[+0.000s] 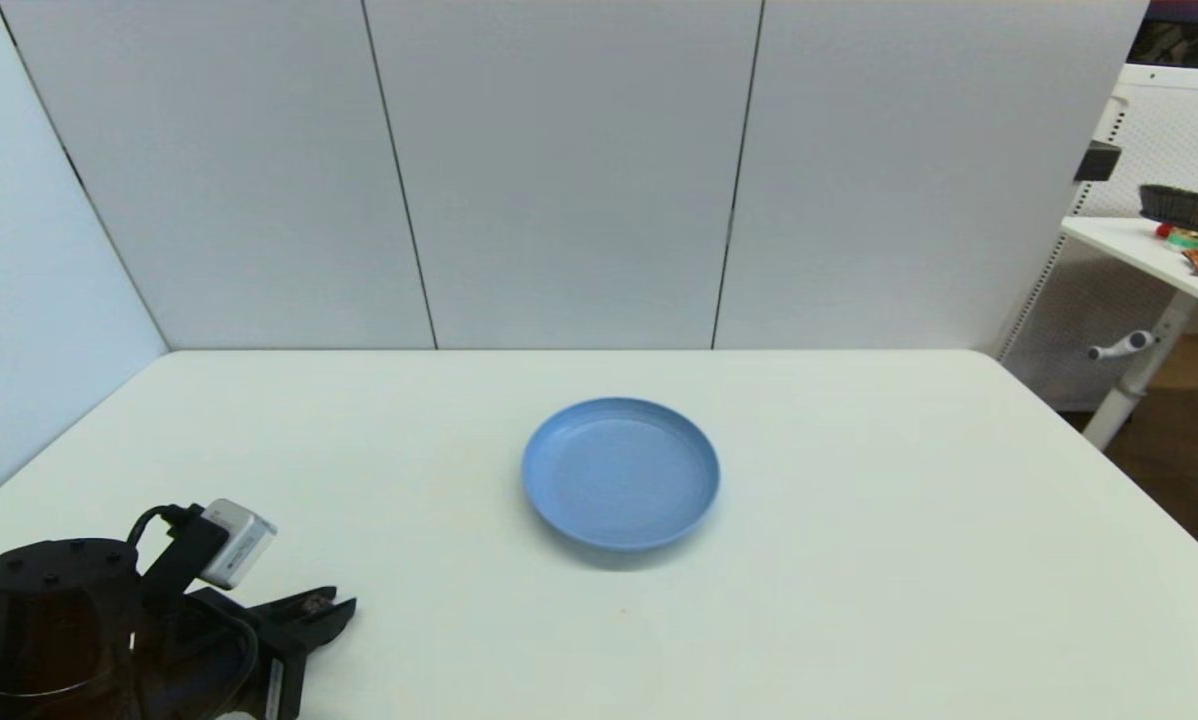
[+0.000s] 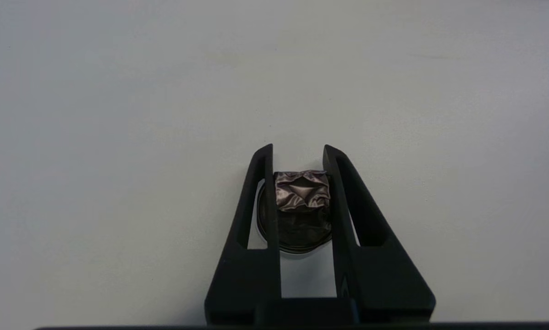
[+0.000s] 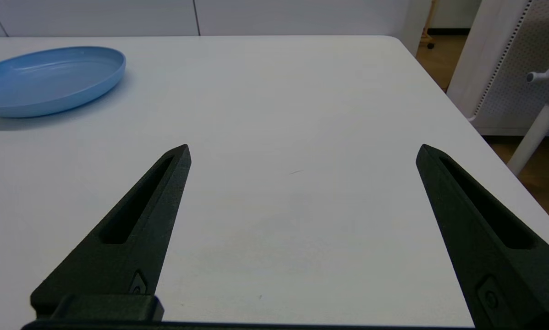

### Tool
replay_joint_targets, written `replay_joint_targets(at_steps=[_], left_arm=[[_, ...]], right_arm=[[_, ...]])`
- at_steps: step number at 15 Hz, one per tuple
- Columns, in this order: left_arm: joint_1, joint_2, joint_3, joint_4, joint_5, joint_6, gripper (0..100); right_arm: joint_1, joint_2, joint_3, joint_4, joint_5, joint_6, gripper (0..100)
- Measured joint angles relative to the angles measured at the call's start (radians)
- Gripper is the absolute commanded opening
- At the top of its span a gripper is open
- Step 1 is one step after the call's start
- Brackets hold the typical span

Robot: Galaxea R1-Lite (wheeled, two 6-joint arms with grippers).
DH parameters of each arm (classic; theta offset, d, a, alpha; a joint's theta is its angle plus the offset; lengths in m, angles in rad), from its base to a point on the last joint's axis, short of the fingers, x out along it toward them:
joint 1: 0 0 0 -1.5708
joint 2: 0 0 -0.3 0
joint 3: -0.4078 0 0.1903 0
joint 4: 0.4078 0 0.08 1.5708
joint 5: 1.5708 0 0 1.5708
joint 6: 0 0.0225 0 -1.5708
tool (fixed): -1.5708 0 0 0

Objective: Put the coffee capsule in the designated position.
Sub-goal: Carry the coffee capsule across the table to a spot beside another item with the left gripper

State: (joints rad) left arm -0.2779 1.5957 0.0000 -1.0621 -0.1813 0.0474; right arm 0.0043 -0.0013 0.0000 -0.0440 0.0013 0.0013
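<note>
- Looking for brands, labels or writing, I find nothing that can be read on the things in any of the views.
- The small dark grey-black coffee capsule (image 2: pixel 301 208) has a shiny, crumpled foil face with a light purple-grey shine, and a darker round body with a thin rim behind it.
- This capsule sits between the two long black fingers (image 2: pixel 260 192) of the left gripper (image 2: pixel 298 158), which are closed in against its sides and clamp it.
- In the left wrist view, the capsule is near the tips of the fingers, and the white desk (image 2: pixel 118 114) is under it.
- In the head view, the left gripper (image 1: pixel 337 608) is at the near left part of the white desk (image 1: pixel 909 550), low over the surface; the capsule (image 1: pixel 312 602) shows there only as a small greyish spot between the fingers.
- The round light blue plastic plate (image 1: pixel 620 472) lies in the middle of the desk, well apart from the left gripper, and nothing lies in it.
- The right gripper (image 3: pixel 303 153) is over the right part of the desk, with its fingers wide apart and nothing between them; the blue plate (image 3: pixel 50 80) shows far off to one side of it.
- Grey-white wall panels (image 1: pixel 559 170) stand behind the desk, and a second white table (image 1: pixel 1149 245) with a black basket (image 1: pixel 1181 205) is far on the right.
</note>
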Motion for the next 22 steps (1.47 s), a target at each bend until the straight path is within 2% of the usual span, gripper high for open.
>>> replay_joint_targets(at_steps=[6, 9, 13, 18, 22], left_arm=[[0.000, -0.024, -0.016, -0.007, 0.000, 0.004, 0], [0.000, -0.037, -0.157, -0.001, -0.004, 0.018, 0], [-0.023, 0.014, -0.503, 0.105, -0.010, 0.024, 0], [-0.104, 0.211, -1.020, 0.366, -0.021, 0.025, 0], [-0.168, 0.427, -1.357, 0.518, -0.079, 0.025, 0]], right_arm=[[0.000, 0.000, 0.000, 0.000, 0.000, -0.001, 100], [0.000, 0.000, 0.000, 0.000, 0.000, 0.000, 100], [0.000, 0.000, 0.000, 0.000, 0.000, 0.000, 100], [0.000, 0.000, 0.000, 0.000, 0.000, 0.000, 100], [0.000, 0.000, 0.000, 0.000, 0.000, 0.000, 100]])
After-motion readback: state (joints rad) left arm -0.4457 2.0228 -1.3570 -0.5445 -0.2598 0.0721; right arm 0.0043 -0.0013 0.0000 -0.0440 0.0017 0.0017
